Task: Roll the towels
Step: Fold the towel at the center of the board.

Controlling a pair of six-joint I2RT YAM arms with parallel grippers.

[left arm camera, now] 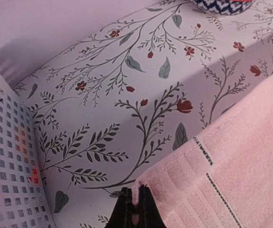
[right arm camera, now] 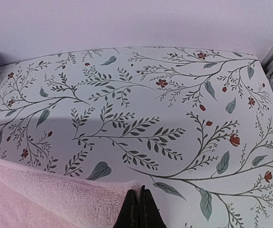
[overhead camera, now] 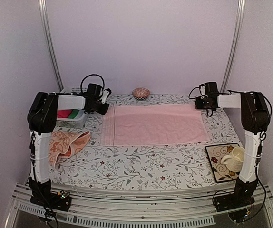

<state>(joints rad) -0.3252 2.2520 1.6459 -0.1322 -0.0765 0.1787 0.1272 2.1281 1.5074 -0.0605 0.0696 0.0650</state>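
**Rolling has not started on either towel**

Nearest the arm bases, well back from the left tool, the peach patterned towel lies crumpled in a loose heap on the table, with no roll in it. Ahead of it the pink towel is spread flat and wide between the two tools, without a single turn at either end. The left tool is pressed together with a sliver of the pink towel's far left corner pinched between its fingers. The right tool is also pressed together, right at the far right corner, though I cannot tell whether any cloth is caught there. By my reading, the whole job is left: pink towel first, then the peach one.

As for containers, a square floral tray sits near the right arm's base, well behind the right tool, and carries a cream mug. Just to the outer side of the left tool stands a white perforated basket holding magenta and green cloths. Beyond both tools, at the table's far edge, rests a small round patterned bowl; its contents cannot be made out.
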